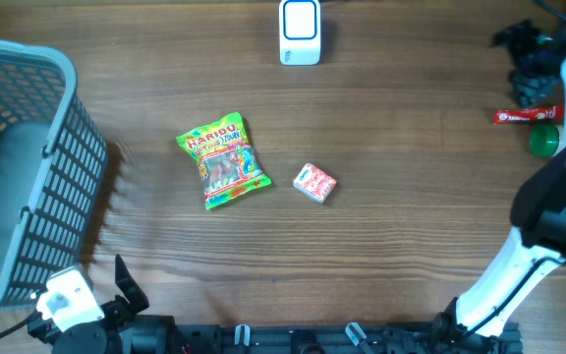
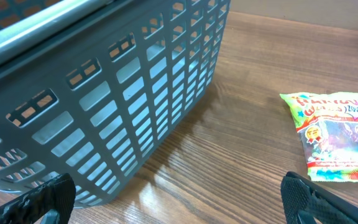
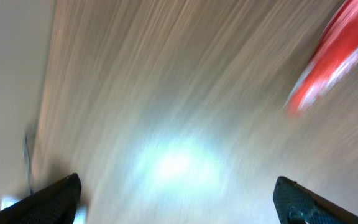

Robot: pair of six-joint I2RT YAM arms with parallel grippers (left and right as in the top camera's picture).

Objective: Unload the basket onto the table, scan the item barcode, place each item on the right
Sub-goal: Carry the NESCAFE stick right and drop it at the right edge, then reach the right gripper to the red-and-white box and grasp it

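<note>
The white and blue barcode scanner [image 1: 300,31] stands at the top centre of the table [image 1: 411,236]. Near the middle lies a Haribo sweet bag [image 1: 223,161], flat and face up, and just to its right, not touching, sits a small pink and white box [image 1: 314,183]. At the right edge a red tube [image 1: 527,116] lies on its side with a green round piece [image 1: 545,141] beside it.

The grey plastic basket [image 1: 28,157] fills the left side. The left gripper [image 2: 179,202] hangs high by the basket wall, fingers wide apart and holding nothing. The right gripper [image 3: 179,202] is also spread and empty over bare wood. Its view is badly smeared, with only a red blur at the upper right.
</note>
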